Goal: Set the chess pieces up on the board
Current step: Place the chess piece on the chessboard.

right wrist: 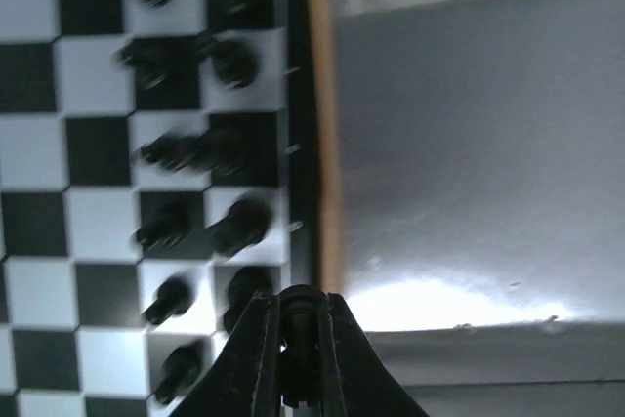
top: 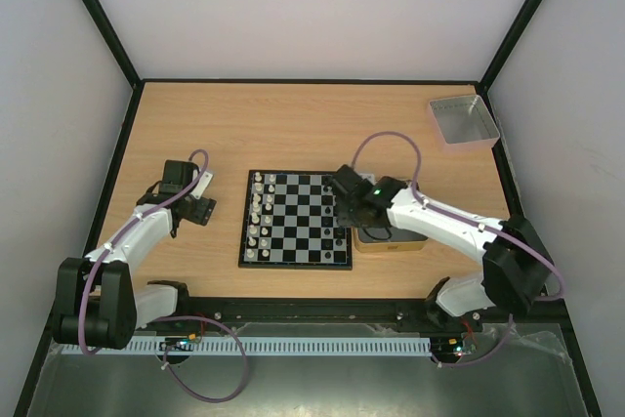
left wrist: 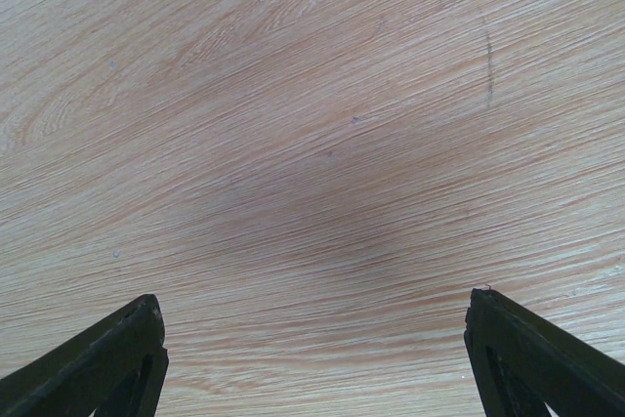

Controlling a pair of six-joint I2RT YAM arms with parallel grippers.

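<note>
The board [top: 296, 219] lies mid-table, with whitish pieces [top: 258, 217] in two columns on its left side. Black pieces [right wrist: 234, 61] stand in two columns along its right edge in the right wrist view, over the board's squares [right wrist: 39, 153]. My right gripper [top: 344, 210] hangs over the board's right edge, next to the gold-tan tin [top: 391, 241]. In the right wrist view it [right wrist: 298, 339] is shut on a black chess piece [right wrist: 299, 314], held above the border between board and tin [right wrist: 469, 144]. My left gripper [top: 195, 204] is open and empty over bare wood [left wrist: 312, 144], left of the board.
A grey square tray [top: 463, 121] stands at the back right corner. The tin's inside shows no pieces in the right wrist view. Walls with black frame posts close the table on three sides.
</note>
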